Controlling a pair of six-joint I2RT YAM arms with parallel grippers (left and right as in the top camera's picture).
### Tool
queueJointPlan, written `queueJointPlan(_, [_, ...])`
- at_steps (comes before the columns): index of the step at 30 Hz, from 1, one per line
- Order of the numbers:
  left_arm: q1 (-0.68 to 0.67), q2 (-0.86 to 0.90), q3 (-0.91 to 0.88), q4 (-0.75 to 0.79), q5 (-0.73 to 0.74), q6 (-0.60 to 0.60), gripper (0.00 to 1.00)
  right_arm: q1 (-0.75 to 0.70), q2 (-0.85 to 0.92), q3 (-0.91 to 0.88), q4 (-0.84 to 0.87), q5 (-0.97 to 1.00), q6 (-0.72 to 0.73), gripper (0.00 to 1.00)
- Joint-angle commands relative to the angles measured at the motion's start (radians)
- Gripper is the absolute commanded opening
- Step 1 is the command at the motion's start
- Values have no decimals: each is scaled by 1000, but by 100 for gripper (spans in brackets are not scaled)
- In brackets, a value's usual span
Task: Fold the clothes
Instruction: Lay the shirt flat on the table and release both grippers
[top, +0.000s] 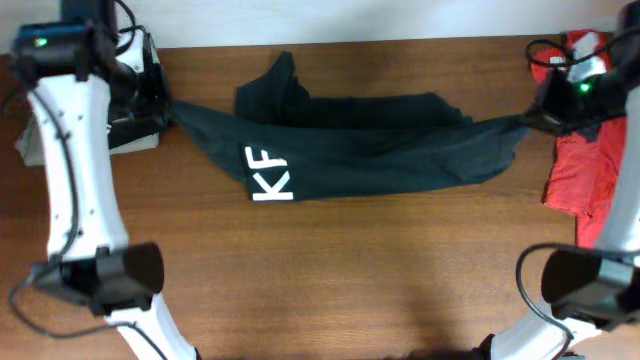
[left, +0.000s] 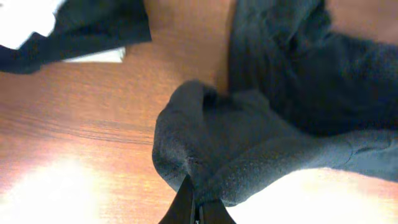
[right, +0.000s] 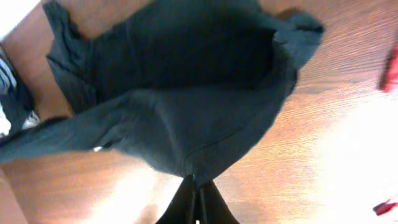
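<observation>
Overhead: soft black cloth T-shirt (top: 380, 150), white block letters, lies stretched across brown wooden surface (top: 350, 270) between left pincer (top: 168, 108) and right pincer (top: 528, 120), likely tensioned to flatten it for folding; plain red-orange T-shirt (top: 578, 175) at right edge; left wrist: pincer clamped on bunched black cloth; right wrist: same, pinching shirt edge.

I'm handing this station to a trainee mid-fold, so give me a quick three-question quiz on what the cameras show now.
1. True or false: the left gripper and the right gripper are each shut on an end of the black T-shirt.
2. Which white letters show on it? A) KF B) XY C) none
3. Fill in: the red-orange T-shirt lies at the table's ____ end, by the robot's own sides.
Key: 1 true; 2 A; 3 right.
</observation>
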Motion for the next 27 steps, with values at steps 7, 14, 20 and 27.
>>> queueJointPlan(7, [-165,-411,-216,-59,60,-13,1,-76,-338,-145,-14,280,82,4])
queueJointPlan(14, [-248,-660,-636,-26,-143,-203,1,-77,-567,-468,29,327,85,4])
queueJointPlan(20, [-249,-972,-994,84,-61,-290,1,-77,-668,-694,80,369,145,4])
queueJointPlan(27, [-249,-1077,-1215,58,56,-325,11,-77,-713,-760,95,387,151,23])
